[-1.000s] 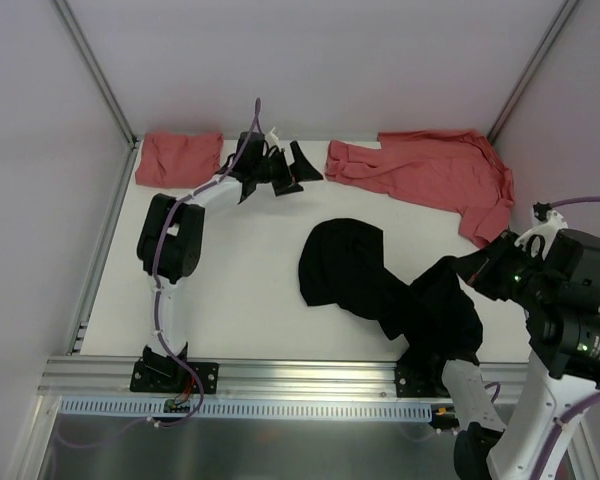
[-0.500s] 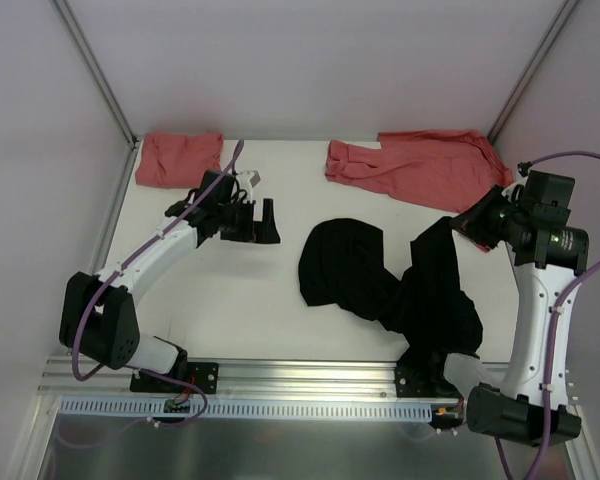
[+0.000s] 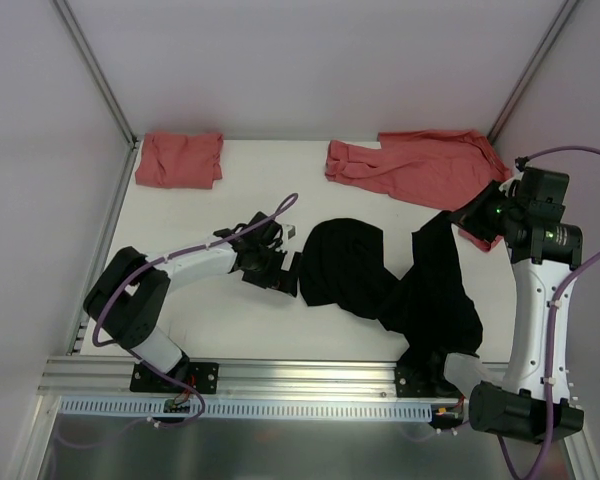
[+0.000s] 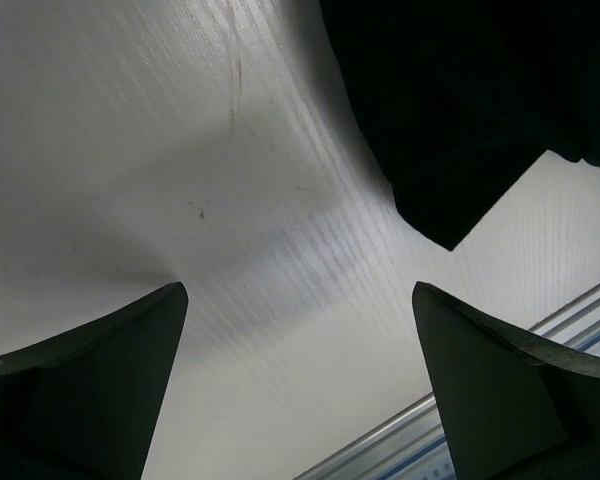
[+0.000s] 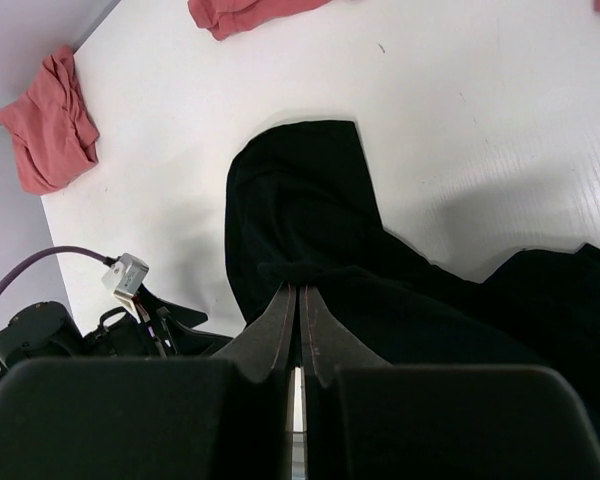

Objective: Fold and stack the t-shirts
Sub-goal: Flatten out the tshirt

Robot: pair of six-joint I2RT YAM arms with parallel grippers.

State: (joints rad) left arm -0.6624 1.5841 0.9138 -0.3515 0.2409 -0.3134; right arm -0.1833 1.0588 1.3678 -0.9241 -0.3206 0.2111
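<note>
The black t-shirt (image 3: 365, 270) lies crumpled on the table (image 3: 210, 215), from the middle toward the near-right corner. One strip of it rises off the surface to the right gripper (image 3: 468, 216). That gripper is pinched tight on the black cloth. In the right wrist view its fingers (image 5: 280, 325) meet with no gap, and a fold of the shirt (image 5: 300, 215) is bunched at their tips.

The left gripper (image 3: 283, 268) sits low over the middle of the table with its jaws spread wide and nothing between them. It is just beside the shirt's left edge. The left wrist view shows bare table (image 4: 180, 150) between the two fingers (image 4: 110, 370), and a dark corner of the shirt (image 4: 460, 110) lies beyond them.

Two salmon-red t-shirts lie along the far edge:
- The folded salmon shirt (image 3: 180, 160) is a compact bundle at the far-left corner.
- The loose salmon shirt (image 3: 420, 170) is spread out and rumpled toward the far-right corner, where its right end reaches down beside the raised right gripper.

Both are well apart from the left gripper.
</note>
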